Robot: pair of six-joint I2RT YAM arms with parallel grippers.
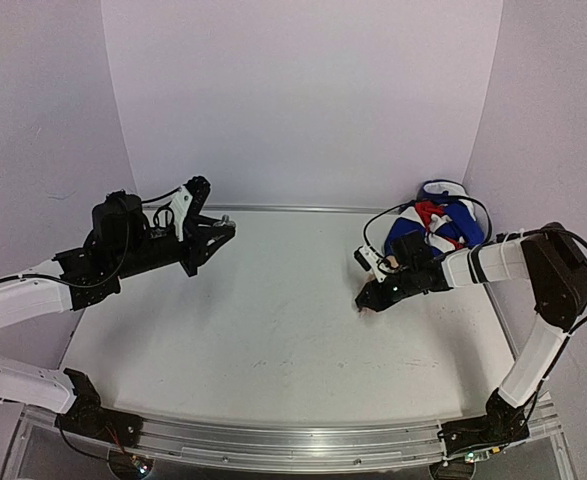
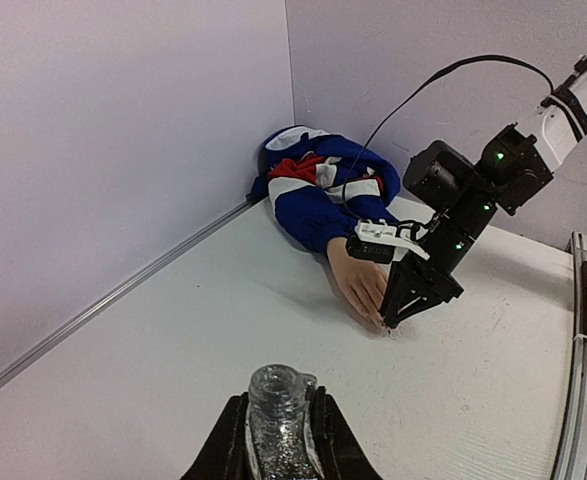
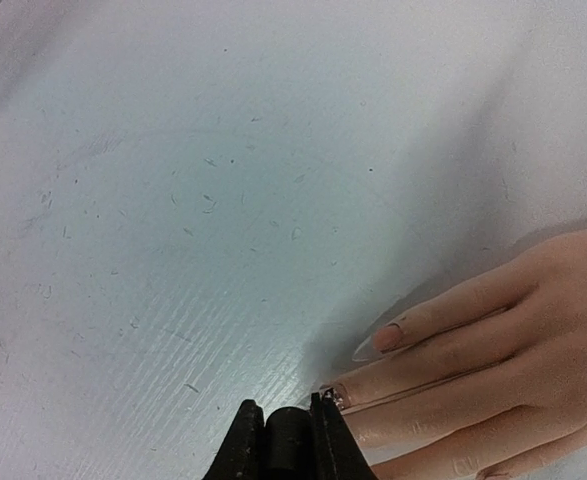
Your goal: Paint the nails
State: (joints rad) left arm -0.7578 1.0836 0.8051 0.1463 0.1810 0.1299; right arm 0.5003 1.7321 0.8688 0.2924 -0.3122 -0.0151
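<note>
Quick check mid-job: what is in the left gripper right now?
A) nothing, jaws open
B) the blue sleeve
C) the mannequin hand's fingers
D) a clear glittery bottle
D: the left wrist view shows the glittery bottle clamped between the fingers of the left gripper, far from the mannequin hand, where the right gripper holds a dark cap.

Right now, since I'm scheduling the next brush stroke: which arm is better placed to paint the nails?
Right. The right fingers pinch a dark piece right beside the nails of the mannequin hand. The left fingers sit far across the table, holding a glittery bottle.
</note>
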